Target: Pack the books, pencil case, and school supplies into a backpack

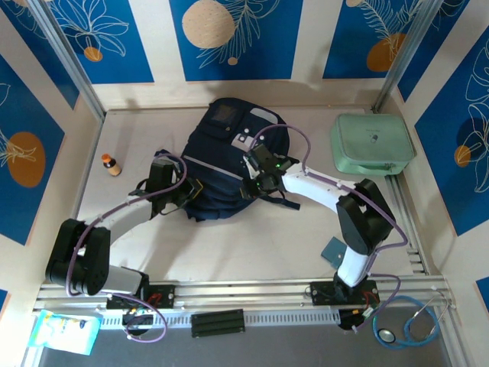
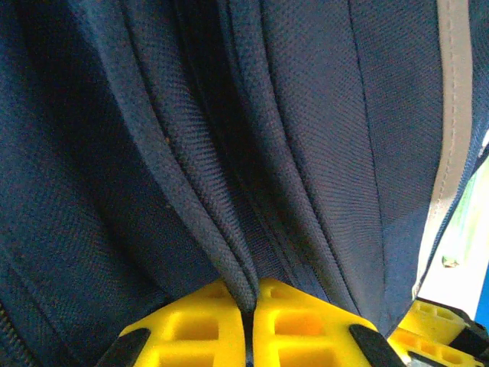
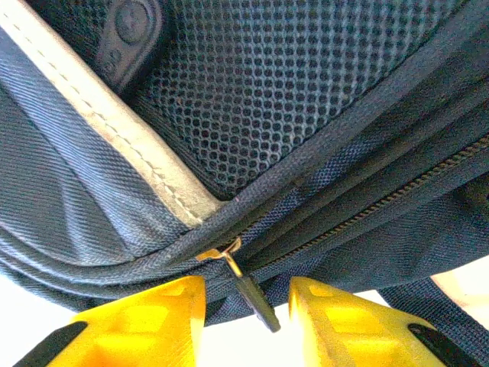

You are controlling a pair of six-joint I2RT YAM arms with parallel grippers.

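One navy backpack (image 1: 221,160), left gripper (image 2: 252,302) clenched on its fabric fold (image 2: 225,256), right gripper (image 3: 246,294) agape around its zipper pull (image 3: 257,304)

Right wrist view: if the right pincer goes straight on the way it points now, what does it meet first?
Most likely the dark zipper pull, which hangs between the open fingers of the right pincer. Just behind it lies the zippered seam of the backpack, though depth is hard to judge this close.

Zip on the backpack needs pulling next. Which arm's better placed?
Right. The right gripper has its yellow jaws either side of the small dark metal zipper pull on the navy-blue fabric backpack, not yet gripping. The left gripper is shut on a fold of its fabric, likely anchoring it.
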